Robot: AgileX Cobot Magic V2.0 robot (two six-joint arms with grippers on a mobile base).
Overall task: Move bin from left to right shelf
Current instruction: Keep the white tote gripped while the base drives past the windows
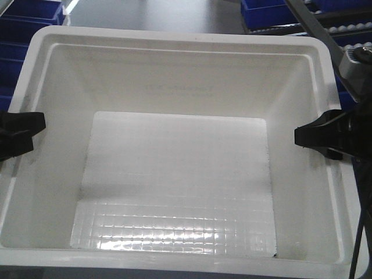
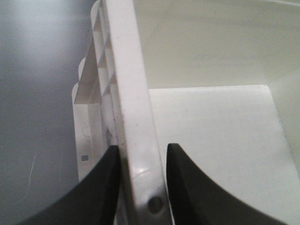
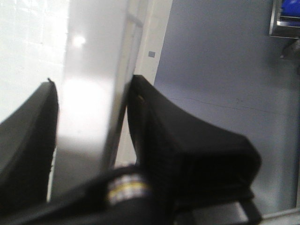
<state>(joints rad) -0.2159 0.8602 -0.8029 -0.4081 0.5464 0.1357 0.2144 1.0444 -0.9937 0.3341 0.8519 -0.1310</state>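
Observation:
The large white bin (image 1: 174,75) fills the front view, with a grid-textured sheet on its floor and faint print showing through its far wall. My left gripper (image 1: 23,132) is shut on the bin's left rim (image 2: 136,117), one finger outside and one inside the wall. My right gripper (image 1: 319,135) is shut on the bin's right rim (image 3: 91,84) in the same way. The bin appears held between both arms above a grey floor.
Dark blue totes (image 1: 29,17) stand at the back left and more (image 1: 273,14) at the back right beside roller-conveyor shelving (image 1: 349,29). Grey floor (image 3: 220,75) lies below the bin on the right.

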